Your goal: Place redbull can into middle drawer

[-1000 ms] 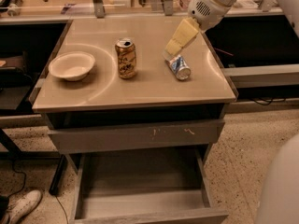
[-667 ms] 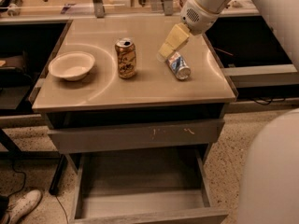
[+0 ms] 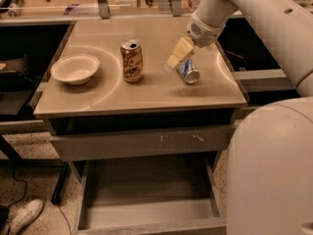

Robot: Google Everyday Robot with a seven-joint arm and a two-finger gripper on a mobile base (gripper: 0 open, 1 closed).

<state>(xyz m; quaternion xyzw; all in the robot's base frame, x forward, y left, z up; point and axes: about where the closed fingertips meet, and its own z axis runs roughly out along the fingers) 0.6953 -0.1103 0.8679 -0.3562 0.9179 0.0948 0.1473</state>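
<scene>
The redbull can (image 3: 189,72), slim, blue and silver, lies on its side on the tan tabletop (image 3: 146,89), right of centre. My gripper (image 3: 177,55) hangs tilted just above and to the left of the can, close to its upper end; I cannot tell whether it touches. The middle drawer (image 3: 146,185) is pulled out below the table, and its bare grey inside holds nothing.
A wider gold can (image 3: 132,61) stands upright left of my gripper. A white bowl (image 3: 75,68) sits at the table's left. A shut drawer front with yellowish scratch marks (image 3: 142,143) is above the open drawer. My own arm and body fill the right side.
My gripper has moved left and down, closer to the lying redbull can. The cans, bowl and drawer have not moved.
</scene>
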